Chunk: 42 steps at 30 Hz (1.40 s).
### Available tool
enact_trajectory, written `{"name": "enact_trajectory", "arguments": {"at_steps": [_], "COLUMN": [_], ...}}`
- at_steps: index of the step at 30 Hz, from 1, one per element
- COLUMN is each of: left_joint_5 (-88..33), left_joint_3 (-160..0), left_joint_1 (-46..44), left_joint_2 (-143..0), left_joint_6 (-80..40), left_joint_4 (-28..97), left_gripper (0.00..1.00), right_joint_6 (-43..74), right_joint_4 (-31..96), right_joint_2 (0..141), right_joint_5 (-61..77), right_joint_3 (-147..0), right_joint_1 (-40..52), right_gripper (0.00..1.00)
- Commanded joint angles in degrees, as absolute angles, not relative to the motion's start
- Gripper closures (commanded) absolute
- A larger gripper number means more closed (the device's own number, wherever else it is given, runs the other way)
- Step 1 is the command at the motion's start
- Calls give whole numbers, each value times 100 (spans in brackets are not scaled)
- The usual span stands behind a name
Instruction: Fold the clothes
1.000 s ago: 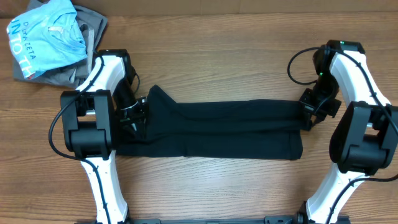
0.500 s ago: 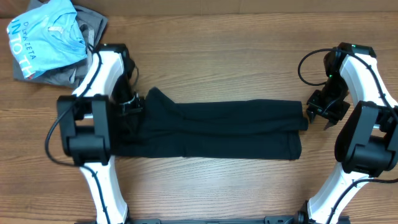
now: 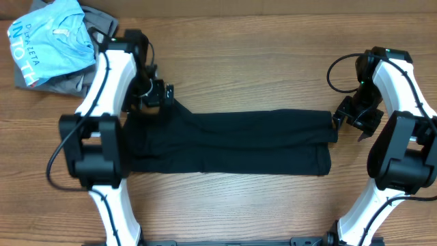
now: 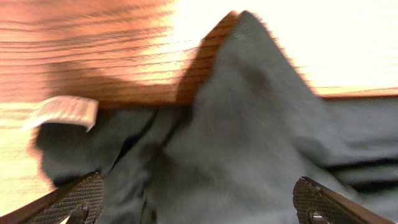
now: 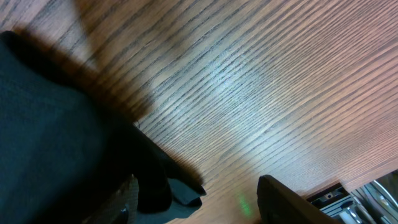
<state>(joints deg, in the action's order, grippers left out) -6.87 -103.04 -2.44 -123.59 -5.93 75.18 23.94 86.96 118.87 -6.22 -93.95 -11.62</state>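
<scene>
I see the black garment [image 3: 232, 140] lying flat on the tabletop [image 3: 259, 61] as a long band folded lengthwise, running from one arm across to the other.

My left hand [image 3: 158, 96] hangs over the band's far left corner, where the cloth rises to a small peak. In the left wrist view its two fingers [image 4: 74, 199] stand wide apart at the bottom corners of the picture. The peaked cloth fills the space between them, but neither finger pinches it. A small white tag [image 4: 65, 111] shows at the cloth's edge, on the wood.

My right hand [image 3: 348, 121] sits at the band's right end, just off the edge. In the right wrist view its fingers [image 5: 286, 199] are parted with the black cloth's edge partly between them, and the rest of the cloth lies off to the side of the nearer finger. I cannot tell whether that finger touches the hem.

A light blue shirt [image 3: 48, 41] lies on a grey pile [image 3: 102, 27] in the far left corner, well apart from the black garment.
</scene>
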Motion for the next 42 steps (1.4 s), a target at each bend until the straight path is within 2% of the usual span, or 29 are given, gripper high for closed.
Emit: {"name": "enact_trajectory", "arguments": {"at_steps": [1, 5, 10, 14, 16, 18, 19, 26, 28, 31, 34, 39, 42], "left_joint_5": [-777, -1022, -1083, -1083, -1081, -1081, -1079, -934, -805, -788, -694, -731, -928], "left_joint_3": [-10324, -10324, -10324, -10326, -10326, -10326, -10326, -10328, -10328, -10328, -10328, -10328, -10328], "left_joint_1": [-259, -259, -259, -259, -259, -250, -246, -163, -110, -19, 82, 213, 217], "left_joint_2": [-12864, -13078, -13082, -13080, -13080, -13072, -13067, -12960, -12897, -12726, -12411, -11834, -11697], "left_joint_6": [-281, -5, 30, 27, 27, 27, 25, 19, -43, -56, -148, -128, -128], "left_joint_4": [7535, 7577, 7859, 8114, 8274, 8409, 8451, 8812, 8978, 9129, 9205, 9275, 9417], "left_gripper": [0, 3, 22, 51, 67, 91, 96, 96, 96, 96, 96, 96, 96], "right_joint_6": [2399, 2381, 2381, 2383, 2383, 2383, 2383, 2383, 2383, 2383, 2383, 2383, 2353], "right_joint_4": [8663, 8661, 8654, 8573, 8552, 8532, 8523, 8464, 8425, 8372, 8298, 8162, 8125], "right_joint_2": [11701, 11701, 11701, 11701, 11701, 11701, 11701, 11701, 11701, 11701, 11701, 11701, 11701], "right_joint_5": [-639, -639, -639, -639, -639, -639, -639, -639, -639, -639, -642, -593, -296], "right_joint_3": [-9382, -9382, -9382, -9382, -9382, -9382, -9382, -9382, -9382, -9382, -9380, -9380, -9382], "right_joint_1": [-1168, -1168, -1168, -1168, -1168, -1168, -1168, -1168, -1168, -1168, -1168, -1170, -1168], "right_gripper": [35, 35, 36, 37, 38, 41, 42, 53, 62, 81, 94, 96, 90]}}
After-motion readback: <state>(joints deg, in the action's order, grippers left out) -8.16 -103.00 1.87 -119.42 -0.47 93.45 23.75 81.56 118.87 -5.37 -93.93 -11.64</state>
